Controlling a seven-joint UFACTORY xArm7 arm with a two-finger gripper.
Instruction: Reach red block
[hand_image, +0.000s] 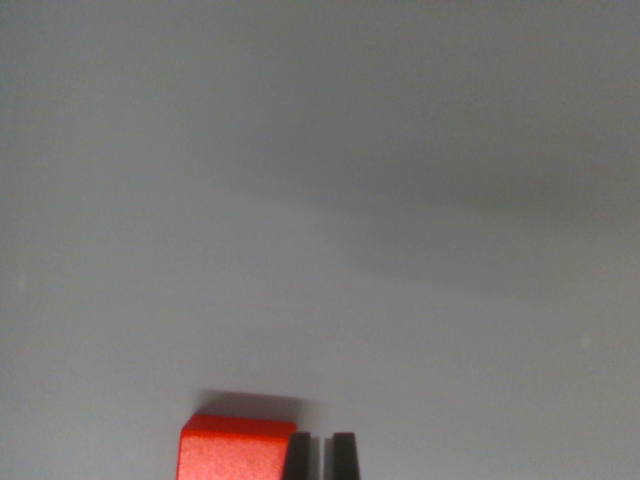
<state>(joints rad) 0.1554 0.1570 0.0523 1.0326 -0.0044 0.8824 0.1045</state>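
Wrist view only: red block (238, 450) sits at the bottom edge of the frame, left of centre, resting on a plain pale grey surface (400, 300), with its lower part cut off by the frame. Two dark fingers (320, 457) poke up from the bottom edge just to the wrist view's right of the block, open, nothing held. The left finger overlaps the block's right edge in the picture; can't tell whether it's actually touching or just in front of it. My read: reach still has a good way to descend and the fingers are offset to the right of the block, not centred on it. Risks from here: driving further in with that offset would likely clip the block's right corner and shove or rotate it away. With the fingers open they can still straddle it, if centred over it first. Block is mostly out of frame, so tracking is weak. Depth is hard to judge on a featureless surface.
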